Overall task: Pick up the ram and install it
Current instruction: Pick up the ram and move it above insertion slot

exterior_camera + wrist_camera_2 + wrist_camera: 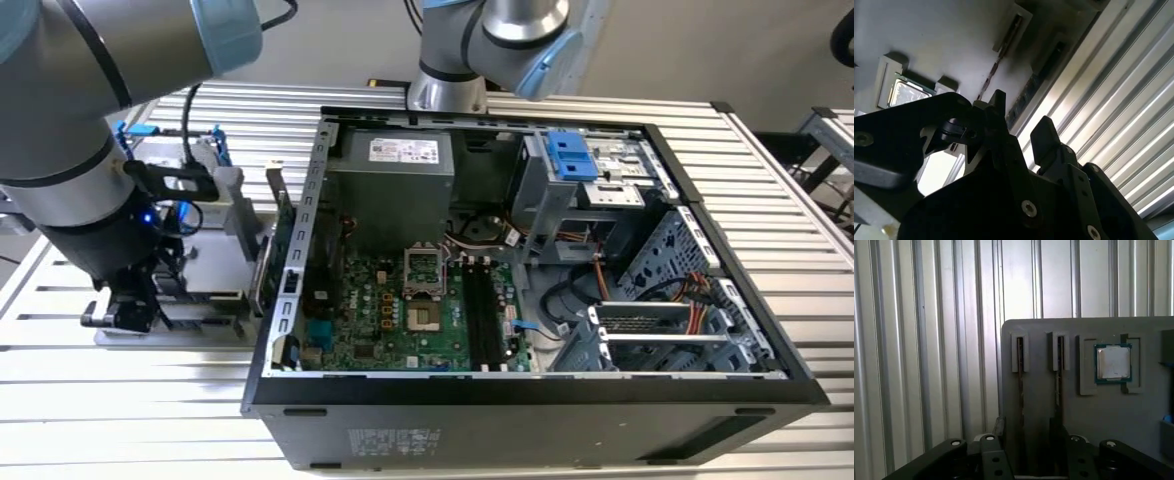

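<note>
Ram sticks (1020, 390) stand on edge in two slots of the grey tray (1154, 430) beside the processor chip (1113, 362); my end effector (1031, 442) hangs close over them, spread, gripping nothing.

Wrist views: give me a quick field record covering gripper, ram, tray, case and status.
gripper: open, holding nothing, close to the ram
ram: two sticks on edge in tray slots, the second alongside
tray: gray, lying on the slatted table
processor chip: in its own tray recess
case: open, memory slots exposed
status: ram not yet picked up
</note>
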`<control>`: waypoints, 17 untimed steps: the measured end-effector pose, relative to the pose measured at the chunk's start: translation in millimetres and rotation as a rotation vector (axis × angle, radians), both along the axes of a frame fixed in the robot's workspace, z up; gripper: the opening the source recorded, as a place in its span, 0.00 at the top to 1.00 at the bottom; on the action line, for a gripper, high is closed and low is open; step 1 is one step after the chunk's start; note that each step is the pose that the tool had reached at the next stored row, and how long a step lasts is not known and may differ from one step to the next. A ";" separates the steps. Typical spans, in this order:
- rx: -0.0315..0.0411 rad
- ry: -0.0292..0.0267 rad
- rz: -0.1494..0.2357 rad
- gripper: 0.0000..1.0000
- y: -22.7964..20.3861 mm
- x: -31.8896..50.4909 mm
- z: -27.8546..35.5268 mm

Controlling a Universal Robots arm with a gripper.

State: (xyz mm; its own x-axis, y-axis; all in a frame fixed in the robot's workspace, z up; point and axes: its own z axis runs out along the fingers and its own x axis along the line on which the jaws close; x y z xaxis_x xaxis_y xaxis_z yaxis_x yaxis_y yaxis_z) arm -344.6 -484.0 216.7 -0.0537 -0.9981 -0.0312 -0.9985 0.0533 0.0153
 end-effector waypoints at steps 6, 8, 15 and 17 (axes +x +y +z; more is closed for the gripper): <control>0.0000 0.0000 -0.014 0.00 -1.2 1.3 -10.3; 0.0001 -0.0001 -0.020 0.00 -1.2 1.7 -12.9; 0.0000 -0.0001 -0.020 0.00 -2.1 1.7 -21.2; 0.0001 -0.0001 -0.018 0.00 -2.2 1.7 -22.9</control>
